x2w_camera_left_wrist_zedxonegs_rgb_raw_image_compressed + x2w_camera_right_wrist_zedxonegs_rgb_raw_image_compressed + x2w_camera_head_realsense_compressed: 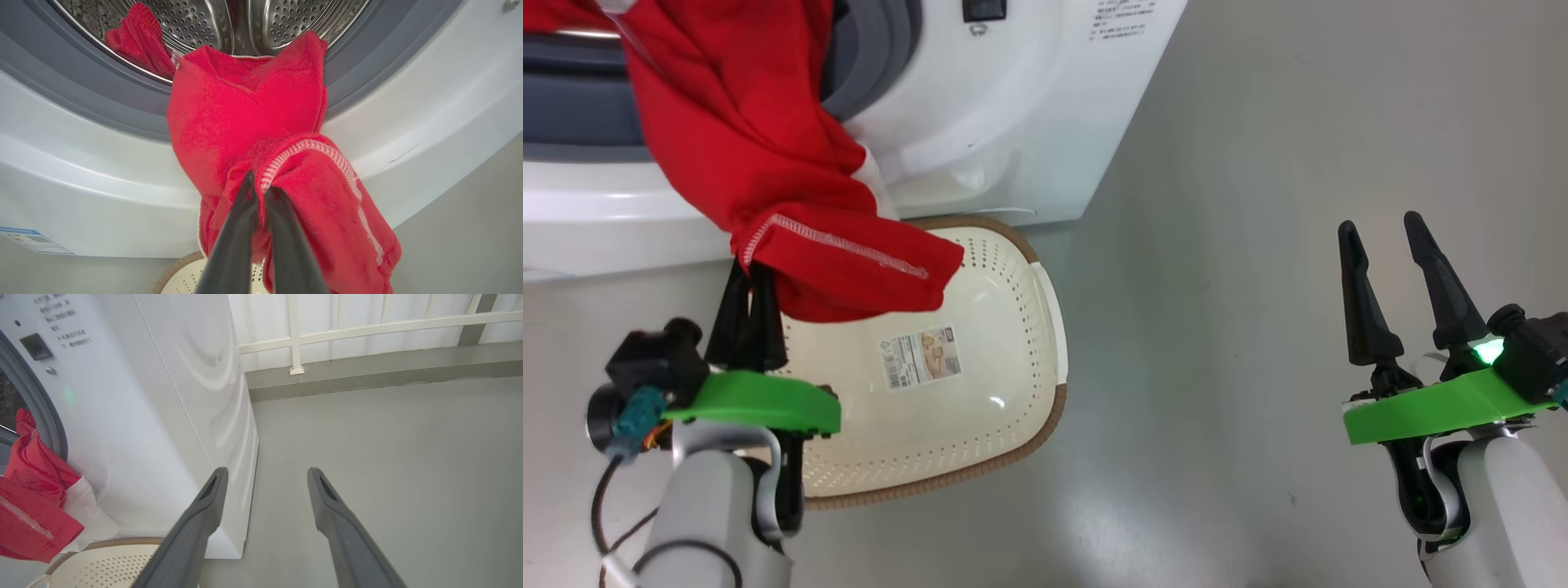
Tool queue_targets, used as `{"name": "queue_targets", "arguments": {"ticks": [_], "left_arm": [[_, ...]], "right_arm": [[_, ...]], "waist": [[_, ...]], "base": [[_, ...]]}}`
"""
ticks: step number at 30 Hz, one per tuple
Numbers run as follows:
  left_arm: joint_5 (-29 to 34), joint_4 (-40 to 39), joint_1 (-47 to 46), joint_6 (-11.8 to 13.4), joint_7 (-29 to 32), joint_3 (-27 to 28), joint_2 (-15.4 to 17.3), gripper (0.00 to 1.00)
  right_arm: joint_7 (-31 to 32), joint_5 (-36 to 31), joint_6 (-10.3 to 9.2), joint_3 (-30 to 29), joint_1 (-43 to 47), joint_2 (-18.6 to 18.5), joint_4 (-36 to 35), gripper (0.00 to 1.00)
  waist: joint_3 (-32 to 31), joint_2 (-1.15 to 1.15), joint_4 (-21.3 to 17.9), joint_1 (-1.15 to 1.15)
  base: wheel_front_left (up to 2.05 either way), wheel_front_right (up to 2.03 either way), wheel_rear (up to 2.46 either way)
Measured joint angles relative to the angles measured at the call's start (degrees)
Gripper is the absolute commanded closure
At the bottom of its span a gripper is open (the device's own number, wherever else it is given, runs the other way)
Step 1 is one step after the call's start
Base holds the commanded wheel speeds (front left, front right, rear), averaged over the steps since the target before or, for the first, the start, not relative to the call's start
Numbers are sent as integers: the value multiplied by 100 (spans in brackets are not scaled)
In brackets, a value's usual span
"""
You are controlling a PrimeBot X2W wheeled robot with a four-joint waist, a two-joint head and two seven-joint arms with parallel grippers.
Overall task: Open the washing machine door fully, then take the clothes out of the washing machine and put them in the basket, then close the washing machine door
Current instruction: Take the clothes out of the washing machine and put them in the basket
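1. Left gripper (750, 282), head view: its fingers are pinched together on the red clothes (760, 163), holding a hemmed fold above the basket (1013, 310). The basket sits on the floor (1258, 245) against the washer (1013, 122), so the cloth can drop straight in. The right gripper (1379, 222) hangs well apart over bare floor, fingers spread, holding nothing.
2. Left wrist view: the two fingers clamp the cloth just beside its white-stitched hem (327, 151). From there the garment stretches up over the rubber ring (81, 94) into the drum (196, 20), where a further red fold lies. The haul looks only part done.
3. Right wrist view: the spread fingers point at the floor beside the washer's side, likely kept clear of the pull. The clothes (32, 490) hang at the left, above the basket's rim.
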Motion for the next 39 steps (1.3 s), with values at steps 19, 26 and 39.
{"name": "queue_targets", "arguments": {"ticks": [19, 26, 39], "left_arm": [[465, 2116, -1374, -154, 1, 62, -5, 72], [547, 2260, -1438, -175, 1, 99, -10, 30], [446, 2106, -1451, -259, 1, 71, -13, 0]], "right_arm": [[1, 0, 0, 85, -355, 34, -80, 0], [0, 0, 0, 124, -353, 35, -79, 0], [0, 0, 0, 138, -347, 21, -49, 0]], "waist": [[710, 0, -145, 0], [675, 0, -136, 0], [551, 0, -51, 0]], "base": [[0, 0, 0], [0, 0, 0], [0, 0, 0]]}}
